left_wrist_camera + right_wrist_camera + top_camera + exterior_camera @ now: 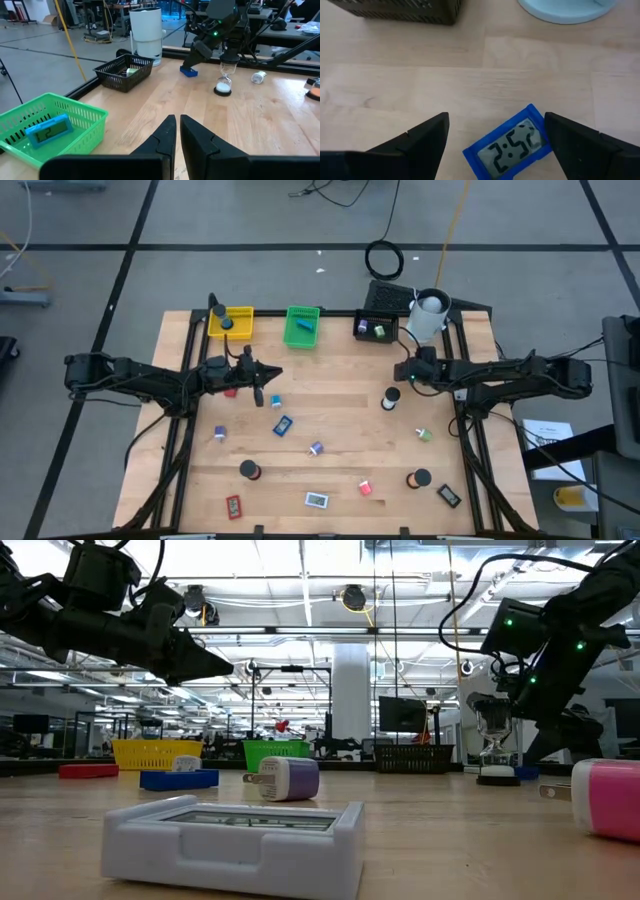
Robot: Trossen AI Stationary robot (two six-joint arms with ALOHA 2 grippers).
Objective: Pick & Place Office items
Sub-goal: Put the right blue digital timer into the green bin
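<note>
Near the black tray and white cup, I have the right end effector spread wide over a small blue digital clock lying flat on the tabletop, its 2 fingers either side of it, not touching. The left end effector hangs pressed together, empty, above the left middle. Other office items lie scattered.

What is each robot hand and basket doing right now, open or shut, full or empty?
Left gripper: shut, holding nothing, above the table.
Right gripper: open, fingers either side of the blue clock, which lies flat on the table.
Green basket: holds a teal clock.
Black basket: holds small items.
Yellow basket: holds a dark item.
Hourglass: standing upright.
</note>
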